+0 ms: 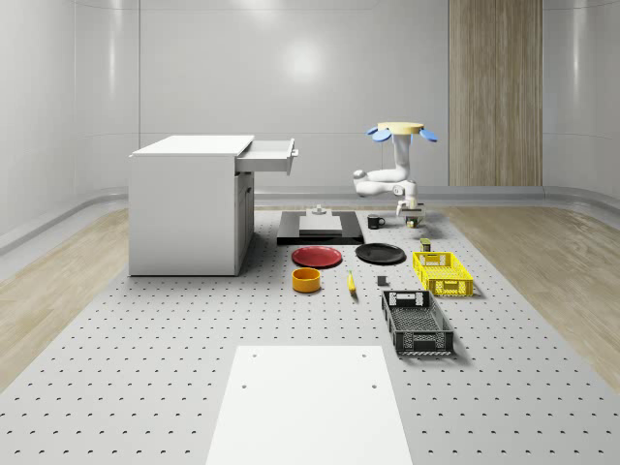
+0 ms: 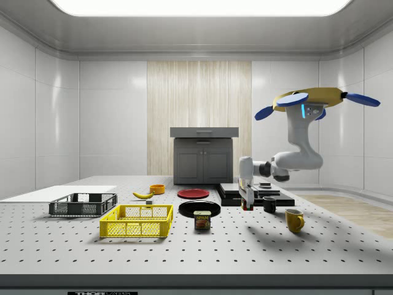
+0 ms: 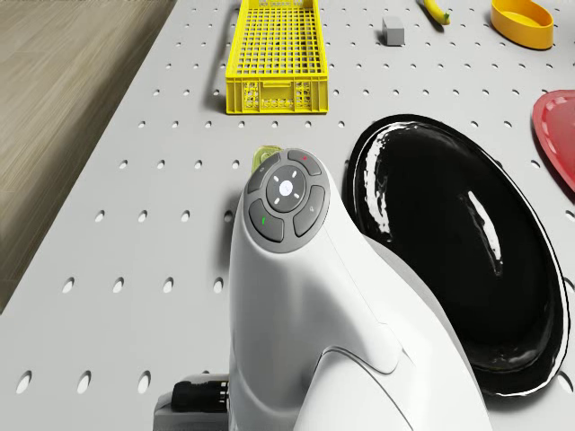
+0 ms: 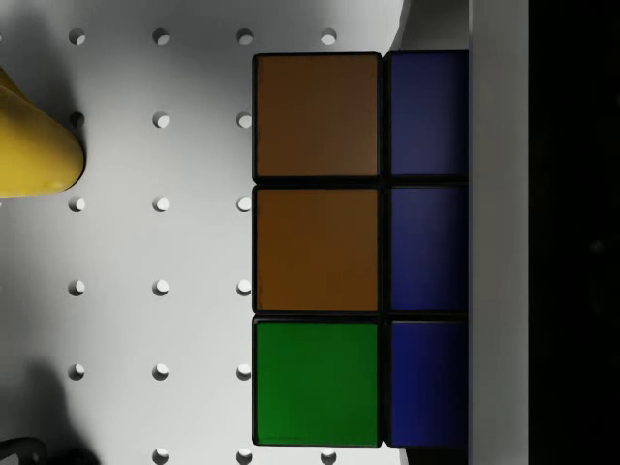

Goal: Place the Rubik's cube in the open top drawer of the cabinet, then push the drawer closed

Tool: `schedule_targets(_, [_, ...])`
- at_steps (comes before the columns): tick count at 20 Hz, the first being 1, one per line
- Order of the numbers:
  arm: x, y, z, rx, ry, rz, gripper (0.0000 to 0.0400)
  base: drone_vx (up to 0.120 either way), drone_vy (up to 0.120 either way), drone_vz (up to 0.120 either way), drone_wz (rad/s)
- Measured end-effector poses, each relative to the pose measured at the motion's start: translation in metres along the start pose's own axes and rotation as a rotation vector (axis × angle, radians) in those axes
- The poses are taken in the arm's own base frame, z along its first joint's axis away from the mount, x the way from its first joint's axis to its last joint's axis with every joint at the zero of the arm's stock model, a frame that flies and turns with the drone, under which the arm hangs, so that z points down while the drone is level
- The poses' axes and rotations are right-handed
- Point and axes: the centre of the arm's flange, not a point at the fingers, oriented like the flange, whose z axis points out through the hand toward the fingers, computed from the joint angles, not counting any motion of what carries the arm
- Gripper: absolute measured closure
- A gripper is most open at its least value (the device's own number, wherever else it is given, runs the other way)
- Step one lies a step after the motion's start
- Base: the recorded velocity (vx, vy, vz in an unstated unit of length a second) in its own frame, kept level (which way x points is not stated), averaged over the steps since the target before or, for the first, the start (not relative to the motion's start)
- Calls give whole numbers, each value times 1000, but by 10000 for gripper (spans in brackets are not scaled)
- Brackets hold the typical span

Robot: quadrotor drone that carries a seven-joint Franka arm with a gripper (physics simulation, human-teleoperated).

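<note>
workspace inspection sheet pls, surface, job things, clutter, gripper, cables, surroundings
surface: grey perforated table with a white panel at the whole-scene view's near edge
job's things: Rubik's cube close under the wrist camera; white cabinet, top drawer pulled open
clutter: yellow crate, black crate, red plate, black plate, orange bowl, banana, can, black mug, yellow mug
gripper: gripper low by the black plate, drone hovering above
cables: black connector at the gripper's side
surroundings: pale walls, wood panel, wood floor
</note>
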Motion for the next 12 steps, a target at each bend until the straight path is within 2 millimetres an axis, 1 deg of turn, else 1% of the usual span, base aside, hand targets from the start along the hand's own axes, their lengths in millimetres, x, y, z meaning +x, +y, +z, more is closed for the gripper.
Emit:
schedule_targets(9, [0, 0, -4, 0, 0, 0, 75, 0, -120, 120, 0])
schedule_targets(12, [0, 0, -5, 0, 0, 0, 75, 107, -120, 120, 0])
